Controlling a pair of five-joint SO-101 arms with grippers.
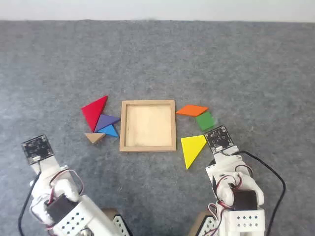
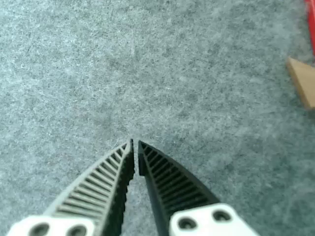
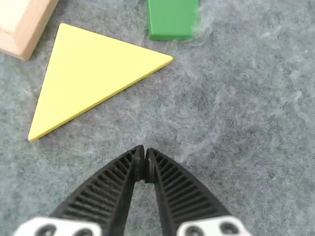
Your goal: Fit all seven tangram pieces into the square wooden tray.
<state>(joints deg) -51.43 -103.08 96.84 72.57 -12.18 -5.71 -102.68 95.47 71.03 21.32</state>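
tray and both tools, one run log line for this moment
tray: holds no pieces | left tool: shut, over grey mat | right tool: shut, near yellow triangle

Left tool [image 2: 136,143], tips together, hangs over grey felt [image 2: 147,59] near tan piece [image 2: 304,81].

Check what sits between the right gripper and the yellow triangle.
Just bare grey mat. In the right wrist view, the stretch from the shut right gripper to the yellow triangle holds no other piece.
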